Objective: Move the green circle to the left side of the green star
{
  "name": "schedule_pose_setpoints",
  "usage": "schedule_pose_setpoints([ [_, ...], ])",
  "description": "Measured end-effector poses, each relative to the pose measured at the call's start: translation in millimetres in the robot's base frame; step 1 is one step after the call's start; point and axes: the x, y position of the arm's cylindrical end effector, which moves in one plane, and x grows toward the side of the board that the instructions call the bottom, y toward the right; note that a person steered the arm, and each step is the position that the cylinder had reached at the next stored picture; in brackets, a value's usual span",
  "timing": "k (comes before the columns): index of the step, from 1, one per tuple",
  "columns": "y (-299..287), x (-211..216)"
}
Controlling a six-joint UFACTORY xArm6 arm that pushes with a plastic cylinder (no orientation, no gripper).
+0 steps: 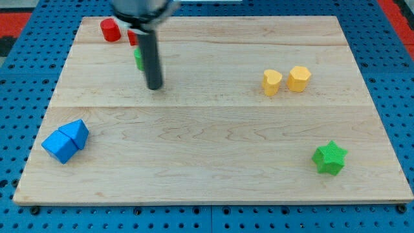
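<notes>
Camera view: wooden board [213, 175] on a blue pegboard [26, 77]. My tip [154, 87] sits in the upper-left part of the board, on the end of a dark rod coming down from the view's top. No pincer on this arm, just the rod, so nothing to spread or pinch. Green circle [138, 58] is mostly hidden behind the rod, only a green sliver showing at about 11 o'clock from my tip, just beside the rod; shape can't be confirmed. Green star [329, 158] is far off at about 4 o'clock from my tip, near the board's lower-right corner, well apart from the circle. Red cylinder [110, 30] at 11 o'clock near the top-left corner, another red block [132, 37] partly hidden by the rod. Yellow heart [272, 82] and yellow hexagon [299, 78] side by side at 3 o'clock. Blue cube [60, 145] and blue triangle [78, 132] touching, at 8 o'clock.
</notes>
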Motion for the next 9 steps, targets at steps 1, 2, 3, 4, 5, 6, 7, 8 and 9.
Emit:
schedule_pose_setpoints([
  [1, -57.6, -39.2],
  [2, -68.8, -83.8],
  [3, -2.5, -63.2],
  [4, 70.3, 2.9],
  [5, 59.9, -25.6],
  [6, 101.0, -10.2],
  [7, 151.7, 64.9],
  [8, 188.5, 100.1],
  [9, 148.0, 96.3],
])
